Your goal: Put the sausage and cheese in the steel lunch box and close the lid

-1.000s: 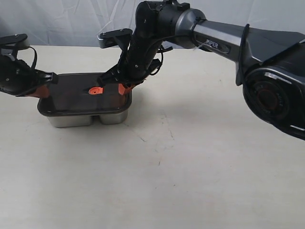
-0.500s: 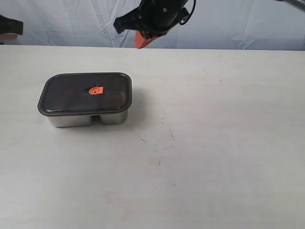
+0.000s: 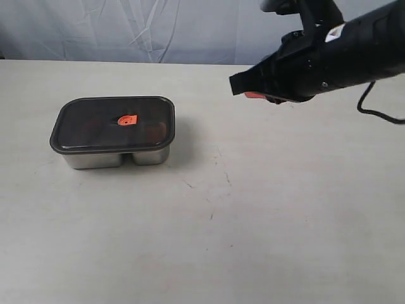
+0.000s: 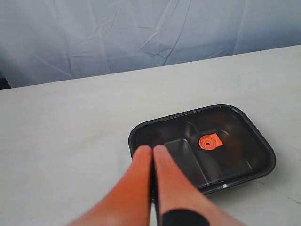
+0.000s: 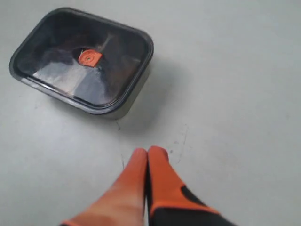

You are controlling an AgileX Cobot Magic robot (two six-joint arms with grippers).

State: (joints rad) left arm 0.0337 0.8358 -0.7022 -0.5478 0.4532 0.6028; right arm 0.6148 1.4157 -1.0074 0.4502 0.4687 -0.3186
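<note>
The steel lunch box (image 3: 95, 159) stands on the left of the table with the dark smoky lid (image 3: 112, 123) lying flat on it. The orange valve (image 3: 127, 120) sits at the lid's centre. The sausage and the cheese are hidden; the dark lid covers the inside. My right gripper (image 3: 254, 95) hangs shut and empty above the table, well to the right of the box. In the right wrist view its fingers (image 5: 148, 153) press together, away from the lid (image 5: 84, 59). My left gripper (image 4: 153, 149) is shut and empty, high above the table. It is outside the exterior view.
The tabletop (image 3: 253, 221) is pale, with faint scuff marks (image 3: 218, 174) right of the box. A wrinkled blue-grey cloth (image 3: 126, 25) hangs behind the table's far edge. The dark right arm (image 3: 342, 57) crosses the upper right corner.
Both grippers have come away from the lid. The right arm rose and swung to the right. The left arm has left the exterior view. The box and lid have not moved.
</note>
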